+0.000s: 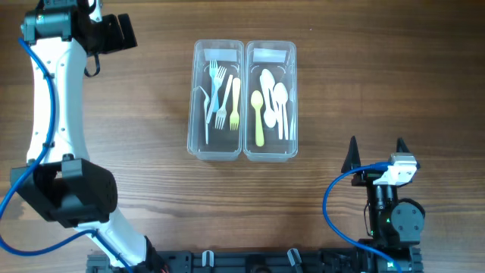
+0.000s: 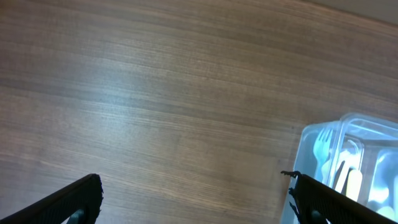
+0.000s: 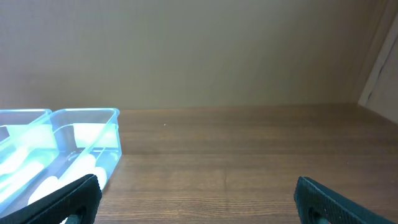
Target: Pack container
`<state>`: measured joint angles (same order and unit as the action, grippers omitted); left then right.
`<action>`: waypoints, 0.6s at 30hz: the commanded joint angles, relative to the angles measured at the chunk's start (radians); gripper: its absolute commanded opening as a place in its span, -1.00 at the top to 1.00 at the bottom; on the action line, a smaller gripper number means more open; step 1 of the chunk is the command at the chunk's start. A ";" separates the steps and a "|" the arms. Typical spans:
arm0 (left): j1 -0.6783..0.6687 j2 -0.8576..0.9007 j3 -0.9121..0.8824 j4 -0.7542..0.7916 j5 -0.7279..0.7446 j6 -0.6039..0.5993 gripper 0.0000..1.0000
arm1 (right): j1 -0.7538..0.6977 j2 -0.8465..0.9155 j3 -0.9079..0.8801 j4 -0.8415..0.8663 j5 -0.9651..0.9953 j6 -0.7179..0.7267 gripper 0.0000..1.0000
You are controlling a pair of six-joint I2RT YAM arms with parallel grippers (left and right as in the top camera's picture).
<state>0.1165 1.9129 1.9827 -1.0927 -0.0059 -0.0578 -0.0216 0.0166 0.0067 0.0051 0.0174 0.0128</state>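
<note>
Left pincer point(image 2: 193, 186) and right pincer point(image 3: 196, 186) spread, empty; clear plastic tubs point(image 1: 195, 98) hold cutlery point(image 1: 235, 100).

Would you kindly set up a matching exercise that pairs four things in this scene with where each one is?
Things:
1. yellow fork
2. yellow spoon
3. left gripper
4. right gripper

Places:
A. in the left bin
B. near side, right of both bins
C. in the right bin
D. far side, left of both bins

Pairs: 1-A, 2-C, 3-D, 4-B
</note>
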 commanded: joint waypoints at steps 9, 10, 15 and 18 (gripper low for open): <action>-0.191 -0.632 -0.018 -0.008 0.002 0.001 -1.00 | -0.004 0.000 -0.001 0.002 -0.019 -0.013 -0.99; -0.206 -0.686 -0.047 -0.023 -0.007 0.001 -0.99 | -0.004 0.000 -0.001 0.002 -0.019 -0.013 -0.99; -0.214 -1.079 -0.401 0.018 -0.006 -0.003 -0.99 | -0.004 0.000 -0.001 0.002 -0.019 -0.013 -0.99; -0.214 -1.290 -0.642 0.122 -0.005 -0.003 -1.00 | -0.004 0.000 -0.001 0.002 -0.019 -0.013 -0.99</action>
<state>-0.0925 0.7628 1.4937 -1.0256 -0.0029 -0.0582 -0.0219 0.0204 0.0063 0.0036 0.0147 0.0128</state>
